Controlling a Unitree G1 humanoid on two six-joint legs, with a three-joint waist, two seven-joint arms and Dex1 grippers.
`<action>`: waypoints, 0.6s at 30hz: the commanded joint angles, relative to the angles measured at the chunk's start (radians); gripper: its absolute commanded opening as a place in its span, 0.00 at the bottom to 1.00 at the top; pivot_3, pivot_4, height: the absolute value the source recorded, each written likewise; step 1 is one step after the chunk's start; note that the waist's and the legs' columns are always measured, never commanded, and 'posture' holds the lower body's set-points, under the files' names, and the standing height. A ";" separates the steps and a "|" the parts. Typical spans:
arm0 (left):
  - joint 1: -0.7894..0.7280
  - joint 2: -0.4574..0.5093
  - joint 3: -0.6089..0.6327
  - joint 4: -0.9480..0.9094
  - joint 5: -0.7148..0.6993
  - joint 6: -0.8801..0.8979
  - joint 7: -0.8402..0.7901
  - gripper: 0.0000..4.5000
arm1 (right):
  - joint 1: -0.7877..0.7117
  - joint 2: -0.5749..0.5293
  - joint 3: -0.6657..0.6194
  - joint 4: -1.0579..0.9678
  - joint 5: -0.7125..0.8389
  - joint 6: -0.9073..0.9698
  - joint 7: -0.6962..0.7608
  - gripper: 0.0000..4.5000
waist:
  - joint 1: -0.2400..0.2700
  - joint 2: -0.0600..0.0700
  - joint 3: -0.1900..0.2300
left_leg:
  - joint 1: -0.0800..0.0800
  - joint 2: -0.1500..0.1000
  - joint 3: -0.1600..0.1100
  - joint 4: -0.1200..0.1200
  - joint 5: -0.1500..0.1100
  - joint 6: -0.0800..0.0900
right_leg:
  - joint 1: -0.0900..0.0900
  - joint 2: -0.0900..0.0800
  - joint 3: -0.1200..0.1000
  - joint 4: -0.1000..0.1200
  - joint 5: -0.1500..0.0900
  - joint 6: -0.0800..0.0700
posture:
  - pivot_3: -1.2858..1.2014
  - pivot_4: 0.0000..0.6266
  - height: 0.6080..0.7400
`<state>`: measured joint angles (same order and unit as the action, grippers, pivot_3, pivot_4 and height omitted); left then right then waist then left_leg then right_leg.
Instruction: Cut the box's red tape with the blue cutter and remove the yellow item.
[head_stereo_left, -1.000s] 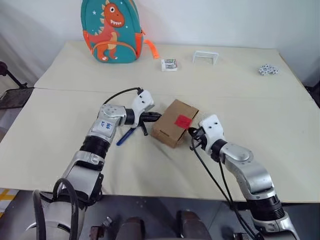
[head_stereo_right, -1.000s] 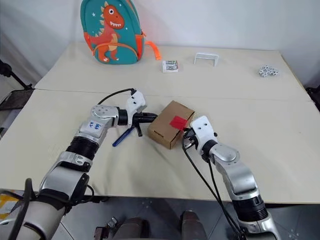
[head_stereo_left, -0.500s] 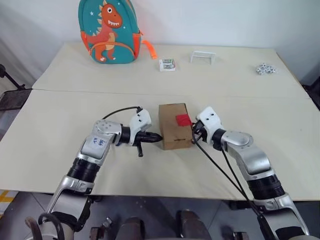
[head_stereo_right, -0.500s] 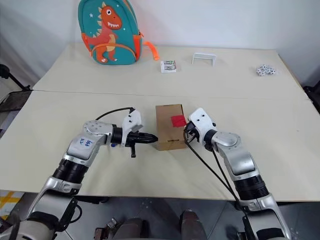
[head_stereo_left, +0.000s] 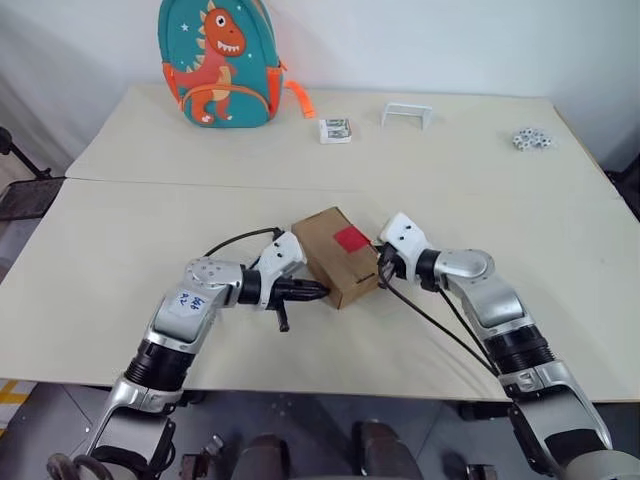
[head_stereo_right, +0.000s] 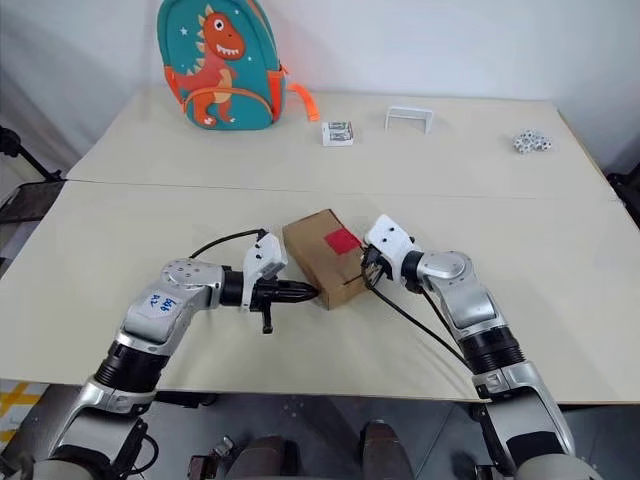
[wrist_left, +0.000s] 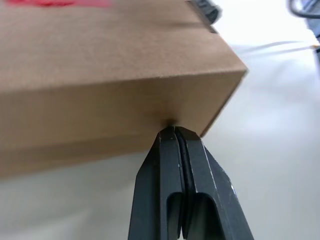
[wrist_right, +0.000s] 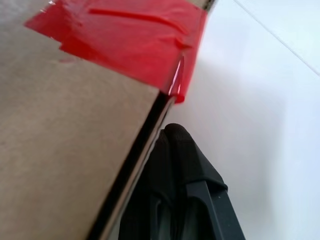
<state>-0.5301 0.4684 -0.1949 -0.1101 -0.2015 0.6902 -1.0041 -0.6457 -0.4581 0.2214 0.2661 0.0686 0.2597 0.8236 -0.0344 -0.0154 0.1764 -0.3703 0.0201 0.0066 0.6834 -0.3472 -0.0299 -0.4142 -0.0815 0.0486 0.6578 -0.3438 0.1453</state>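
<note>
- Cardboard box (head_stereo_left: 335, 255) is lying between my grippers, red tape (head_stereo_left: 351, 238) facing up.
- I am seeing left gripper (head_stereo_left: 318, 291) and right gripper (head_stereo_left: 384, 272) both clenched empty, touching box sides.

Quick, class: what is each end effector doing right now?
Left end effector: closed, holding nothing, tip against the box.
Right end effector: closed, holding nothing, beside the box's taped edge.

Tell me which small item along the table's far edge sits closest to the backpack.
The white printed packet, just right of the backpack; the white bracket and dice cluster lie farther right.
</note>
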 joint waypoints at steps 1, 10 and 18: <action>0.023 0.035 0.026 -0.076 -0.030 0.010 0.014 0.01 | 0.024 -0.006 0.006 -0.003 -0.013 -0.043 0.020 0.00 | 0.000 0.000 0.000 | 0.000 0.001 0.000 0.000 0.000 0.000 | 0.000 0.000 0.000 0.000 0.000 0.000 | 0.52 0.24 1.00; 0.063 0.162 0.056 -0.044 -0.036 -0.084 -0.011 0.01 | 0.070 -0.058 -0.058 -0.037 -0.010 -0.072 0.009 0.00 | 0.004 0.000 0.000 | 0.000 0.004 0.000 0.000 0.000 0.000 | 0.001 0.000 -0.001 -0.002 0.000 0.000 | 0.52 0.24 1.00; 0.062 0.233 0.126 -0.022 -0.113 -0.129 -0.084 0.01 | 0.096 -0.104 -0.131 -0.067 0.042 -0.103 0.047 0.00 | 0.004 0.000 0.000 | -0.001 0.004 0.000 0.000 0.000 0.000 | 0.001 0.000 -0.001 -0.003 0.000 0.000 | 0.52 0.24 1.00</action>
<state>-0.4629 0.6923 -0.0883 -0.1299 -0.2910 0.5798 -1.0714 -0.5533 -0.5549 0.1077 0.2308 0.1010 0.1882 0.8637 -0.0303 -0.0151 0.1766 -0.3709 0.0240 0.0070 0.6831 -0.3473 -0.0297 -0.4134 -0.0812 0.0473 0.6550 -0.3437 0.1451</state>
